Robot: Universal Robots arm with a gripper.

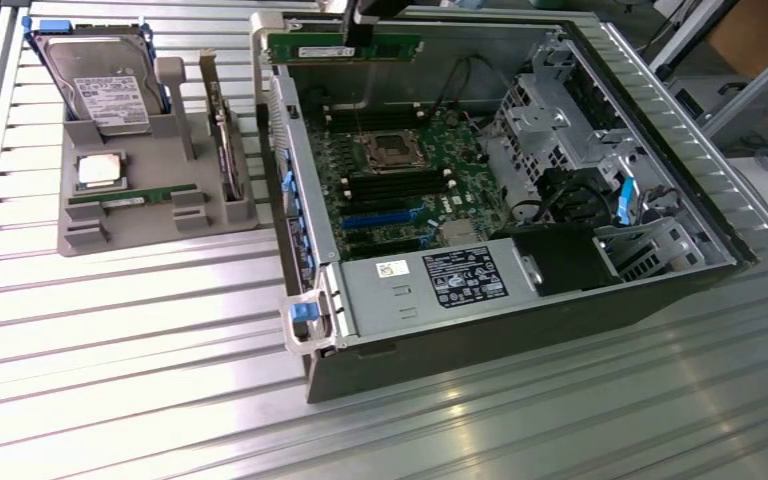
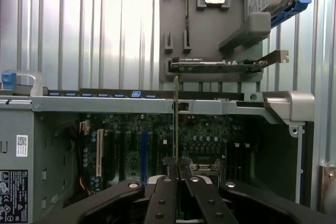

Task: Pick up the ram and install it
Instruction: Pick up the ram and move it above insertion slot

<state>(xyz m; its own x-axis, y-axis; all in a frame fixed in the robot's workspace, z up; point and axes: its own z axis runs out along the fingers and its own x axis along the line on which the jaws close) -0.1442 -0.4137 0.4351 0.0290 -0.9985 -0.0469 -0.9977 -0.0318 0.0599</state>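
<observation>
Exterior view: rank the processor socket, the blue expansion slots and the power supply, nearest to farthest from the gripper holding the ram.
Measured from the gripper, jaws shut on the ram above the far edge of the computer case:
1. Processor socket, in the case's far half.
2. Blue expansion slots, toward the middle.
3. Power supply, at the case's near end.

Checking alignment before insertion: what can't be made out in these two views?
- Exterior view: the gripper body is cut off by the top edge.
- Exterior view: the label print on the ram is too small to read.
- Exterior view: the latches on the memory slots are too small to tell open from closed.
- Wrist view: the ram is edge-on, so its faces are unseen; the fingers hide its held end.
</observation>
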